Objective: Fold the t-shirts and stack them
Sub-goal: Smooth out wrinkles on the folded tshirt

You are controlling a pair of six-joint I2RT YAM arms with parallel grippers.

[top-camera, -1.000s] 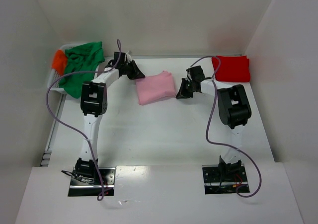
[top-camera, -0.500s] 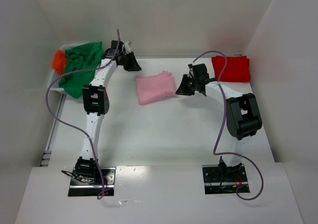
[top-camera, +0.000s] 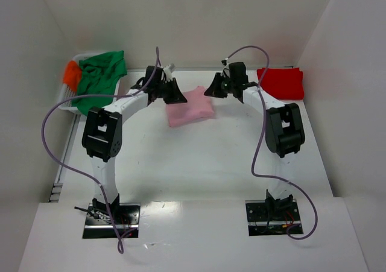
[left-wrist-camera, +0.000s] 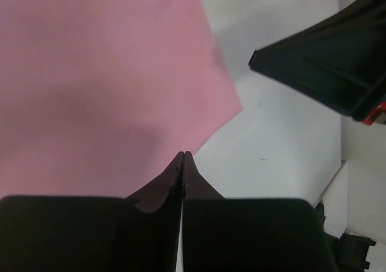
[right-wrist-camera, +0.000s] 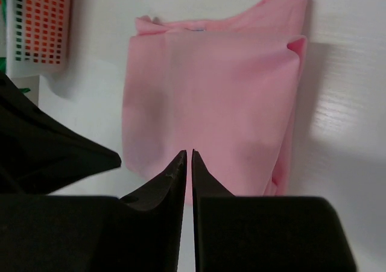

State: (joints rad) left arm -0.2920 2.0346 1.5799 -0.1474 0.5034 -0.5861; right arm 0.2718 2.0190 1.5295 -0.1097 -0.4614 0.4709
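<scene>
The light pink t-shirt lies folded into a rectangle in the middle of the far table, also filling the left wrist view and the right wrist view. My left gripper hangs shut over its far left corner, tips together with no cloth between them. My right gripper hovers over its far right corner, jaws nearly together with only a thin slit and nothing in it. A folded red t-shirt lies at the far right. Green and orange t-shirts sit heaped at the far left.
A white slotted basket holds the green and orange shirts at the left wall; its corner shows in the right wrist view. White walls close in the table on three sides. The two grippers are close together over the pink shirt.
The left gripper shifted slightly right at the pink shirt's far left corner and stayed shut. The right gripper moved farther back and left, to the far right corner.
</scene>
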